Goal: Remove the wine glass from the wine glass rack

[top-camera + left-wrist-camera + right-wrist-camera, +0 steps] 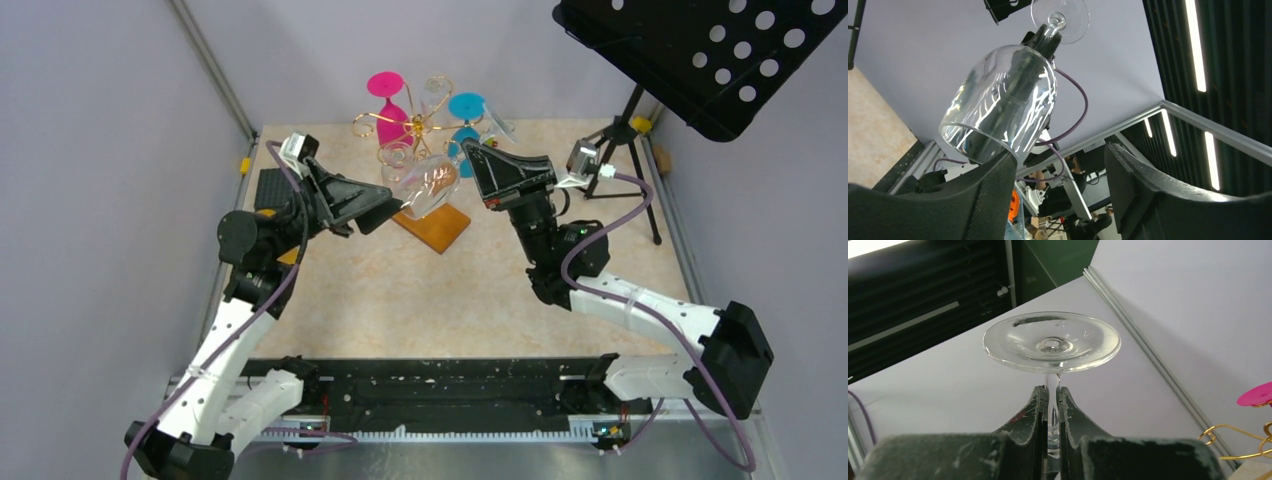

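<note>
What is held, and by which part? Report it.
Jaws of the right gripper clamp the wine glass by its stem, under the foot. The left gripper is open.

Pale lavender walls [120, 150] left, far, right. Beige marbled tabletop [420, 300], aluminium frame rail [214, 75] at far-left corner. Black perforated music stand [700, 50] on tripod, far right. Dark slatted ceiling [1238, 75] overhead, long light strips [1196, 45] lit.
</note>
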Tool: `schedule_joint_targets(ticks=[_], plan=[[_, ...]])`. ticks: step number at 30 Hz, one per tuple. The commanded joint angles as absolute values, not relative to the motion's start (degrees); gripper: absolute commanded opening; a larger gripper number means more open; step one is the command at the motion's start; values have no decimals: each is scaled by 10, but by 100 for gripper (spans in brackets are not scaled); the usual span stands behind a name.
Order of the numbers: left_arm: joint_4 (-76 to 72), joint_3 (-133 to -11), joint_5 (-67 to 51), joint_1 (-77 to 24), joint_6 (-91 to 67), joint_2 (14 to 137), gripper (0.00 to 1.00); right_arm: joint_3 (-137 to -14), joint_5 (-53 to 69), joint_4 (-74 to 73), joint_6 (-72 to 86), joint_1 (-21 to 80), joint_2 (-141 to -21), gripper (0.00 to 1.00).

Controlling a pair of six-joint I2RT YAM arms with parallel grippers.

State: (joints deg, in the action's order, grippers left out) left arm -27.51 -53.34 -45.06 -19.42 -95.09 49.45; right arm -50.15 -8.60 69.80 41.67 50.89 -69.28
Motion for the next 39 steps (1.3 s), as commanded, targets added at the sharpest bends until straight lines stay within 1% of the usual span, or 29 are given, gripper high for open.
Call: schedule_joint_targets(ticks=[1,3,7,11,13,17,22,23,24,28,30,37,39], plan=[[-355,-521,-420,-206,-1009,493,64,-524,-84,775,432,514,-701,0],[-362,-516,-407,-209,-1019,490,60,-520,-80,792,432,514,-706,0],[-372,-514,-382,-211,-1035,488,50,-509,-70,840,431,514,-719,0],[-370,-520,-357,-214,-1033,496,28,-503,-75,874,434,514,-731,0],[-372,-530,-360,-214,-1035,507,24,-503,-75,881,435,514,-736,0],[-390,-540,-362,-216,-1042,521,23,-501,-76,882,440,514,-741,0],[-390,-550,-361,-219,-1037,526,31,-499,-76,897,464,514,-755,0],[-391,-552,-360,-219,-1037,528,31,-498,-77,901,468,514,-757,0],[-393,-554,-359,-219,-1038,529,30,-498,-80,905,476,513,-762,0],[-408,-565,-348,-221,-1039,536,20,-491,-101,923,512,514,-774,0],[-408,-577,-349,-220,-1038,541,17,-490,-102,929,518,514,-779,0],[-407,-591,-349,-221,-1040,550,17,-489,-93,939,523,513,-793,0],[-406,-591,-349,-221,-1040,551,14,-489,-91,943,523,513,-795,0]])
